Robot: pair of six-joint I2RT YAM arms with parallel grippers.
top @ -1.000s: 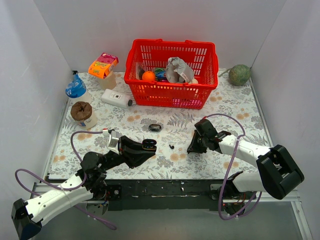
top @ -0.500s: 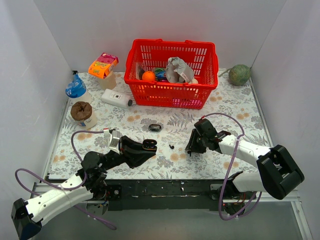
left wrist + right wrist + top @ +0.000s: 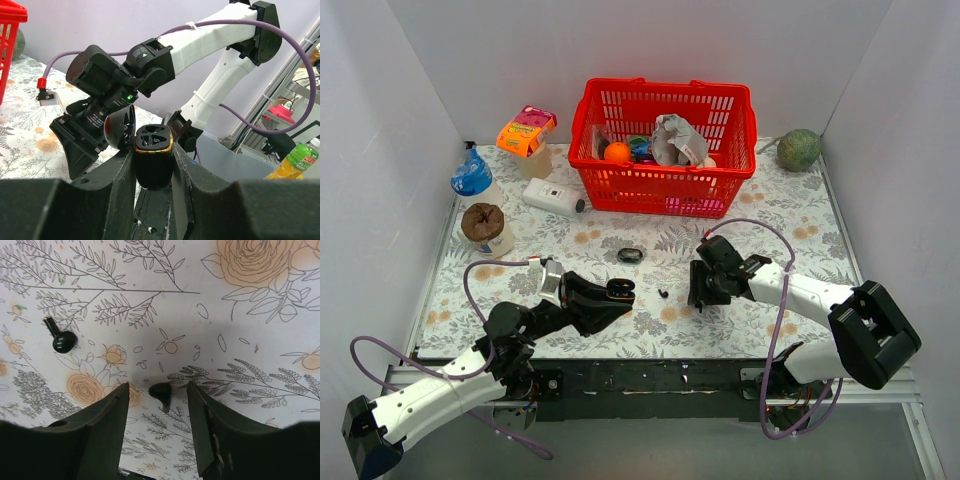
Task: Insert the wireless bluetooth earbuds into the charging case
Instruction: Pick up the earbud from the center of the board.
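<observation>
Right gripper [image 3: 159, 386], fingers apart, straddles a tiny glossy earbud [image 3: 161, 391], perhaps not quite low enough, so closing could squirt it away; left gripper [image 3: 154, 167] clamps the case [image 3: 153, 142].

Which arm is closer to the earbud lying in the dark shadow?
Right. Its open end effector hangs over the earbud, a finger on either side. The left end effector is off to the side, holding the case.

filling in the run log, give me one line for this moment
left gripper: shut on case, case open | right gripper: open, straddling earbud on table | second earbud: loose on table
</observation>
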